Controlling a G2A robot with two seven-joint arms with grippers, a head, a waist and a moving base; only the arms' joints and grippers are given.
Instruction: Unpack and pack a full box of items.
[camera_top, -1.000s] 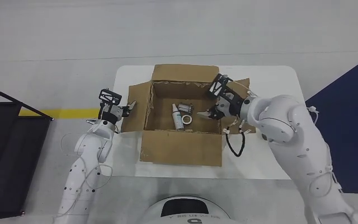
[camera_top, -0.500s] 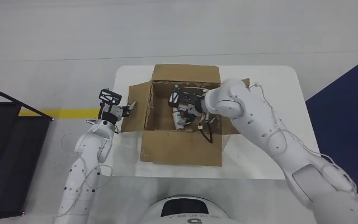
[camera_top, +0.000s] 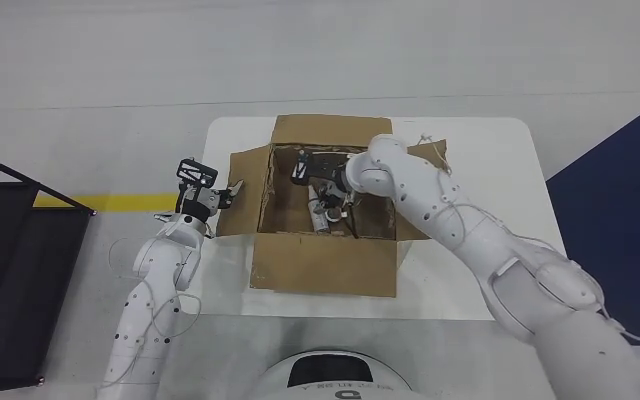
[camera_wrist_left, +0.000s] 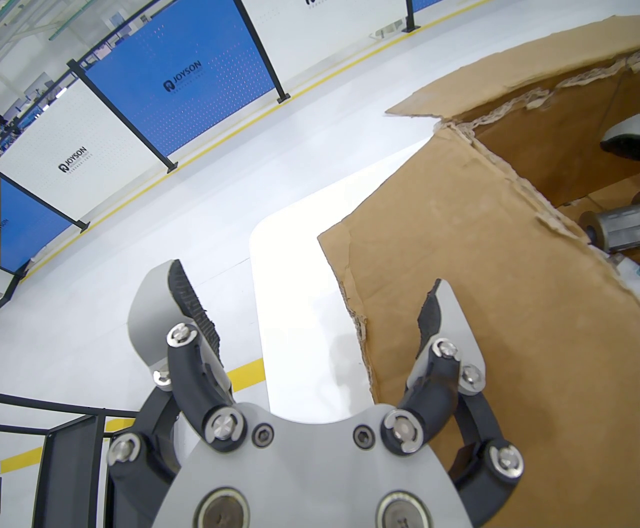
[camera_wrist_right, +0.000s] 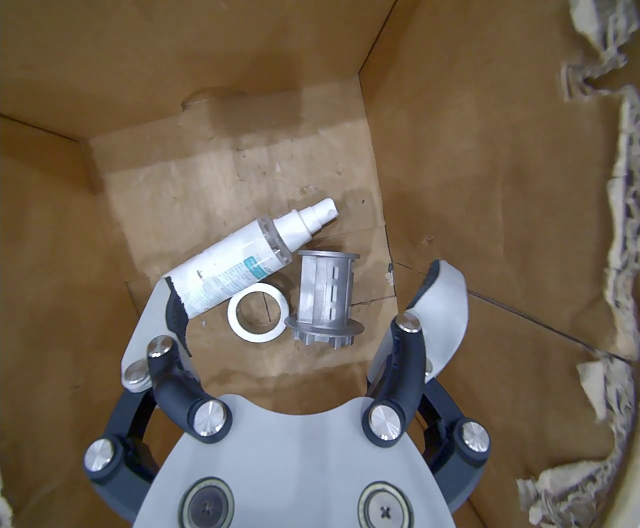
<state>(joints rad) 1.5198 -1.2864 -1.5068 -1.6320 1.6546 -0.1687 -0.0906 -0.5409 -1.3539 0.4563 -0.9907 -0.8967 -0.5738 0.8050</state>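
Note:
An open cardboard box (camera_top: 320, 262) stands in the middle of the white table. On its floor lie a white spray bottle (camera_wrist_right: 240, 265), a white ring (camera_wrist_right: 257, 312) and a grey slotted metal cylinder (camera_wrist_right: 325, 300), close together. My right gripper (camera_wrist_right: 305, 287) hangs open inside the box, above these three items and touching none. In the top view the right gripper (camera_top: 318, 180) is over the middle of the box, and the arm hides most of the items. My left gripper (camera_wrist_left: 306, 280) is open beside the box's outer left flap (camera_wrist_left: 475, 250), holding nothing.
The box flaps spread out on all sides, with torn edges (camera_wrist_right: 615, 210) on the walls. Bare table (camera_top: 480, 270) lies right of and in front of the box. A black rack (camera_top: 25, 270) stands off the table's left side.
My right arm swung from the box's right wall leftward and down into the box, over the items. The left arm has not moved.

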